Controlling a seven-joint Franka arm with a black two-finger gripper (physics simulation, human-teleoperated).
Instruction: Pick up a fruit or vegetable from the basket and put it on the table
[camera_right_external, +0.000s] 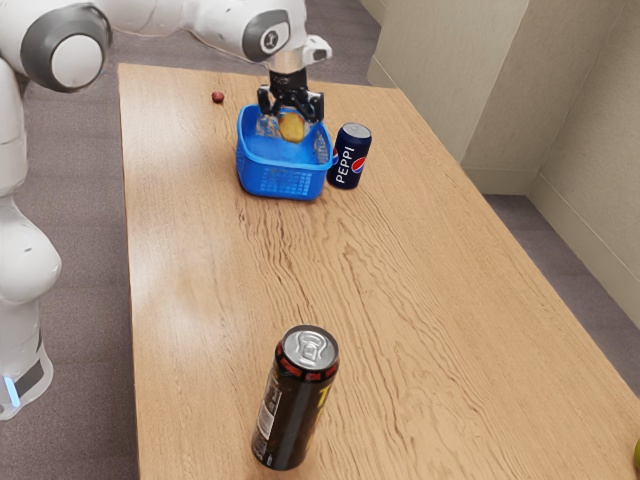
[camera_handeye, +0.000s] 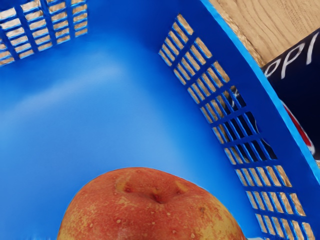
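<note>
Just below the claw (camera_right_external: 291, 112), mottled fruit (camera_handeye: 150, 212), inside basket (camera_right_external: 282, 180).

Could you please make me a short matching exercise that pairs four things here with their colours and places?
1. Fruit
2. Peppi can
3. Tall can
4. Small round thing

A. Black sides, silver top
B. Dark red, on the bare table
C. Red and yellow, inside the blue basket
D. Dark navy, beside the basket

Pairs: 1-C; 2-D; 3-A; 4-B
</note>
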